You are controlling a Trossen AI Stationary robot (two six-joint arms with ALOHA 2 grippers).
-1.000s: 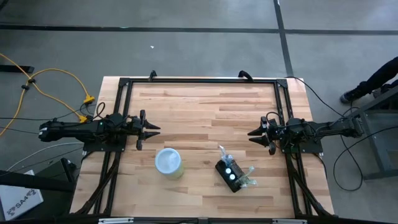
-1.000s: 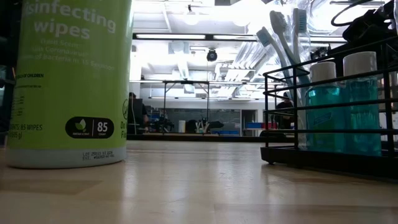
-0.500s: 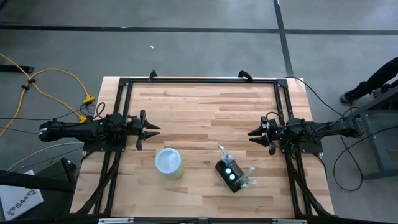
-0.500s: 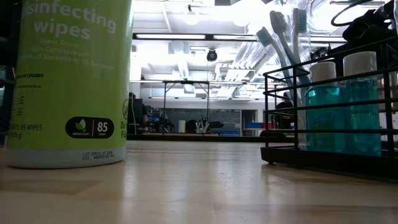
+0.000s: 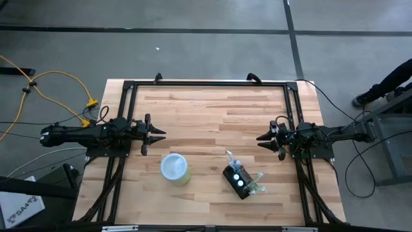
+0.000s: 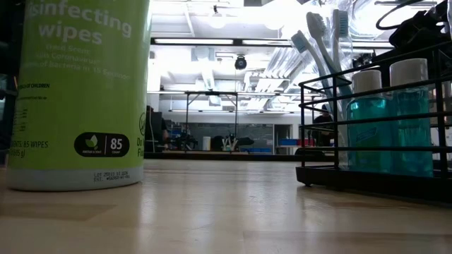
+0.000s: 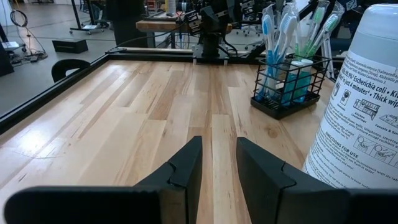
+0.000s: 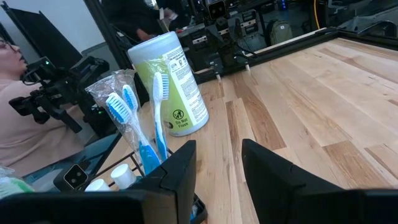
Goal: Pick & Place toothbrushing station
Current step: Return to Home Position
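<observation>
- Left gripper (image 5: 153, 134): fingers (image 7: 185, 167) parted, nothing held. Sits at the bench's (image 5: 212, 109) 9 o'clock edge in the high view.
- Right gripper (image 5: 264, 140): fingers (image 8: 180, 167) parted, nothing held. Sits at the 3 o'clock edge, facing the left one.
- Toothbrushing station (image 5: 239, 180): black wire holder standing on the bench at 7 o'clock from the right gripper, well apart from it. Holds upright toothbrushes (image 6: 321, 42) and blue-filled bottles (image 6: 367, 120).
- Wipes canister (image 5: 174, 169): upright, at 5 o'clock from the left gripper and 9 o'clock from the station.
</observation>
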